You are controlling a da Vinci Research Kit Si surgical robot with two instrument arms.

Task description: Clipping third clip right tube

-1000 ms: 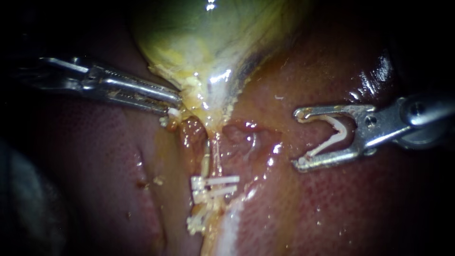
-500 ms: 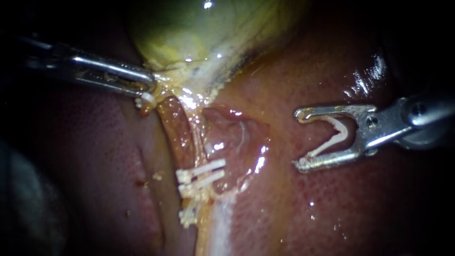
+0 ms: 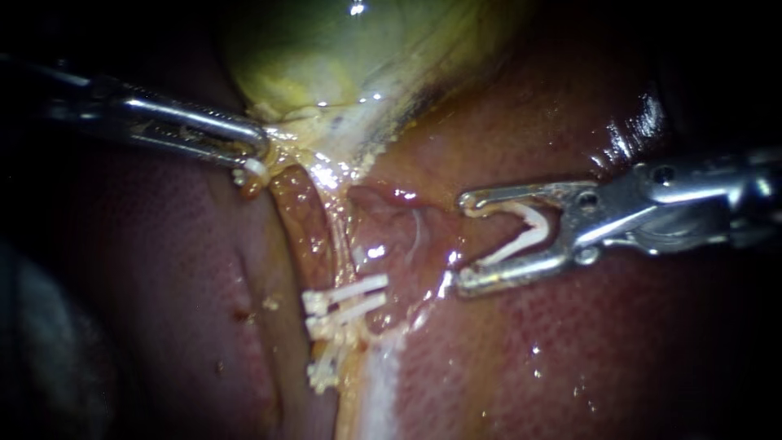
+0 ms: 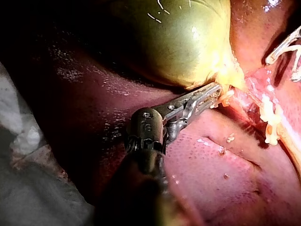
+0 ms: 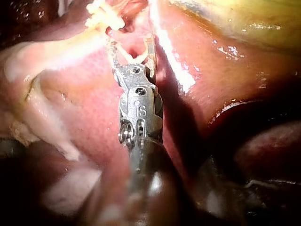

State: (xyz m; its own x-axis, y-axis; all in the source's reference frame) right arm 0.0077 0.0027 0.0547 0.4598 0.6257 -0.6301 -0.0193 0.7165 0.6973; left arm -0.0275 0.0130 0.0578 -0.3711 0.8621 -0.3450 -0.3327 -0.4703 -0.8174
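As the jaws of the left instrument (image 3: 254, 156) pinch the gallbladder (image 3: 326, 49), the wide jaws of the right instrument (image 3: 463, 243) hold a clip (image 3: 521, 236) near the seated clips (image 3: 346, 301), above which the soft, slick right tube (image 3: 337, 244) likely needs a square bite.

Nothing really readable anywhere: just a tiny stamped mark on the left instrument (image 4: 214, 92) and the right instrument (image 5: 132, 49), near each hinge.

The endoscope sits close above the liver (image 3: 570, 367), with the gallbladder (image 3: 326, 49) at 12 o'clock. Each wrist camera looks forward along its own shaft: the left instrument (image 4: 217, 92) toward the gallbladder, the right instrument (image 5: 132, 49) toward the stacked clips (image 5: 101, 14). All three views share these clips and the loaded clip (image 3: 521, 236).
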